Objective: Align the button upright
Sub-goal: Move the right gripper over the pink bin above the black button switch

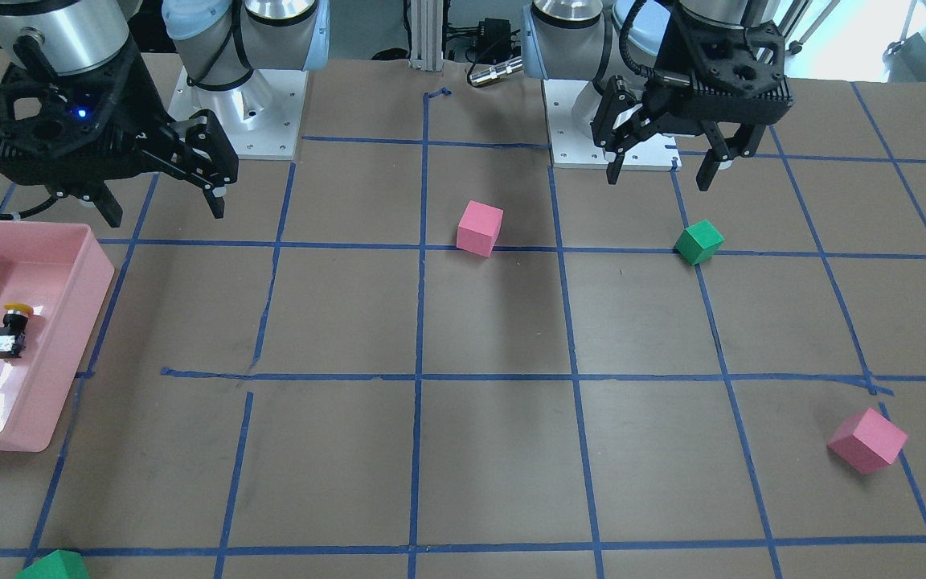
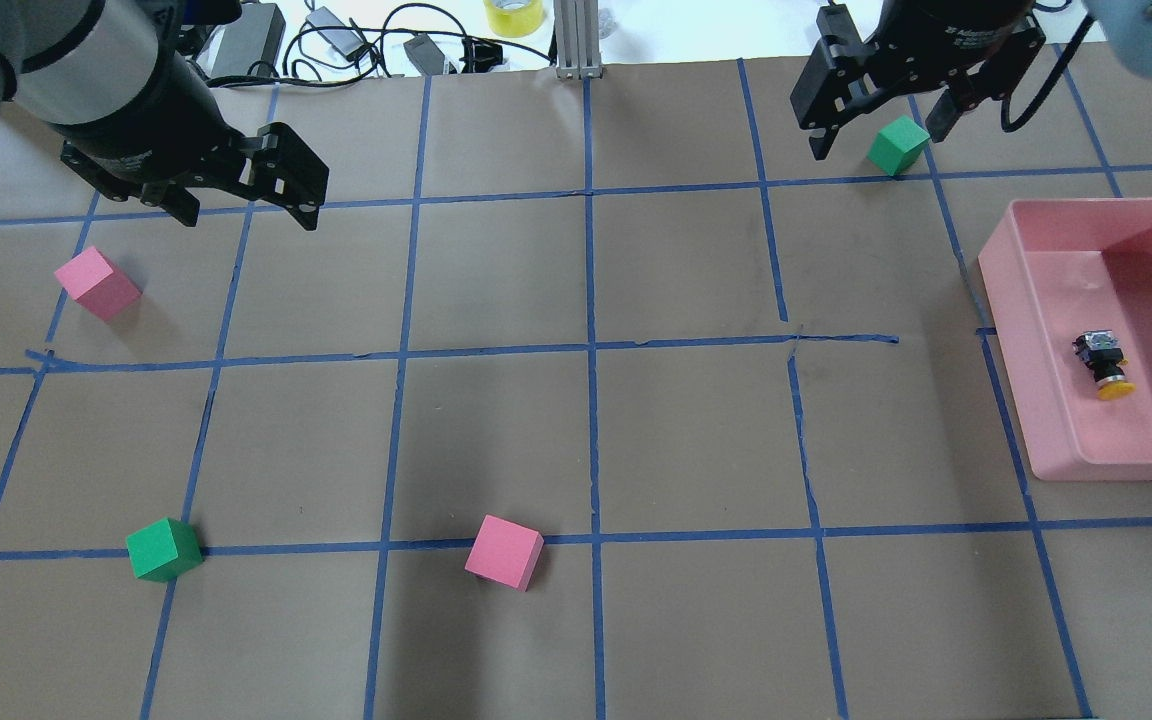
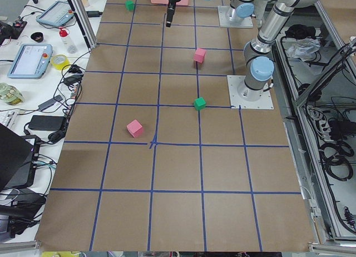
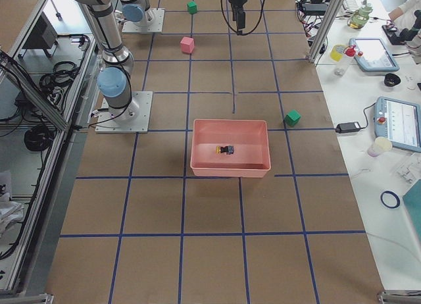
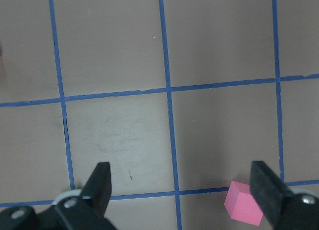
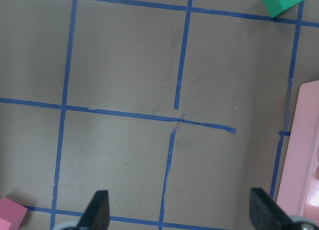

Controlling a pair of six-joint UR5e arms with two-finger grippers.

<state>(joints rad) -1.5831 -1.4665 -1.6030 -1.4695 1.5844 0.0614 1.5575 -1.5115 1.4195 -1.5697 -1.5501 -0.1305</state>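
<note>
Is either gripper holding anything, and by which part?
Nothing is held. The left gripper and right gripper hang open and empty; the yellow-capped black push-button lies in the pink plastic tray.

The desk (image 2: pixel 686 430) is covered in brown paper, ruled into squares by blue tape (image 2: pixel 593 400). A white bench (image 4: pixel 395 172) runs beside it, holding tablets (image 3: pixel 29 61), cables and a yellow tape roll (image 2: pixel 508 15). The light is bright and even, with soft shadows on the paper.

One button (image 2: pixel 1104 365), one pink tray (image 2: pixel 1086 225), two pink cubes (image 2: pixel 96 283) (image 2: pixel 503 551), two green cubes (image 2: pixel 164 549) (image 2: pixel 898 144).
</note>
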